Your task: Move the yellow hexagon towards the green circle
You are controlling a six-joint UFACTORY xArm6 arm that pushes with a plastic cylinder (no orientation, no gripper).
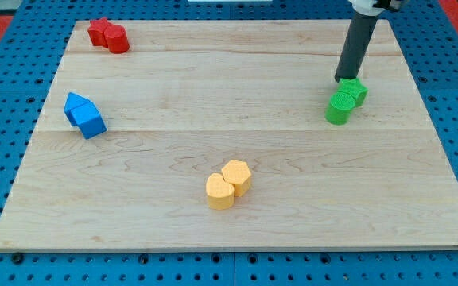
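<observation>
The yellow hexagon point(237, 176) sits low in the middle of the wooden board point(173, 95), touching a second yellow block point(220, 191) at its lower left. Two green blocks stand together at the view's right: a green circle point(340, 107) and a second green block point(355, 91) just up and right of it. My tip point(343, 79) rests just above the green pair, close to the upper green block, far up and right of the yellow hexagon.
Two red blocks point(108, 35) sit touching at the board's top left. Two blue blocks point(84, 114) sit touching near the left edge. Blue pegboard surrounds the board.
</observation>
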